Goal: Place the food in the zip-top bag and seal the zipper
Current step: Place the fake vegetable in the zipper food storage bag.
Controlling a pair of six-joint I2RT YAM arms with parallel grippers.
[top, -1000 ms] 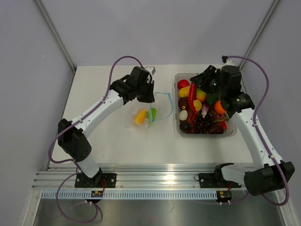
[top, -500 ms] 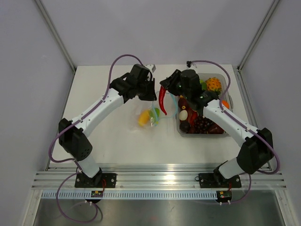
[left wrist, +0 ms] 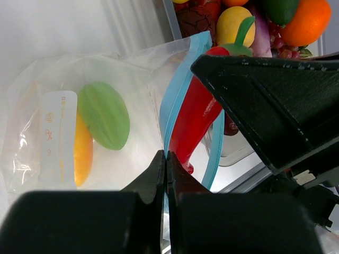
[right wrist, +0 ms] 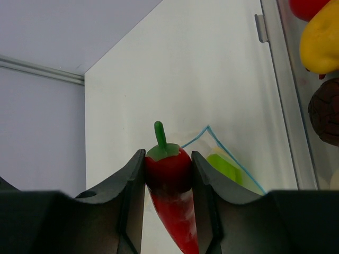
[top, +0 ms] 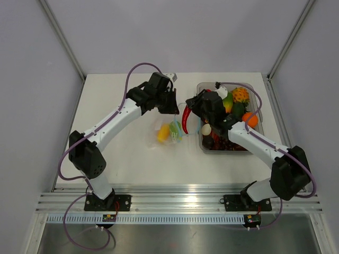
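The zip-top bag point(top: 168, 132) lies left of the tub, with a green piece point(left wrist: 103, 115) and a yellow piece point(left wrist: 82, 151) of food inside. My left gripper point(left wrist: 166, 156) is shut on the blue zipper point(left wrist: 177, 90) strip and holds one side of the mouth up. My right gripper point(right wrist: 168, 159) is shut on a red chilli point(right wrist: 169, 172), stem end between the fingers. In the top view the chilli point(top: 185, 120) hangs tip down at the bag's mouth. In the left wrist view its tip point(left wrist: 193, 127) sits between the two blue strips.
A rigid clear tub point(top: 258, 143) at the right holds several more toy fruits, among them an orange one point(top: 250, 119) and a yellow spiky one point(top: 240, 95). The tub's near wall point(right wrist: 288, 106) runs close beside the bag. Bare white table point(top: 116, 153) lies to the left.
My right arm lifted the red chilli out of the tub and swung it left to the bag's mouth. The left gripper stayed shut on the zipper and barely moved.
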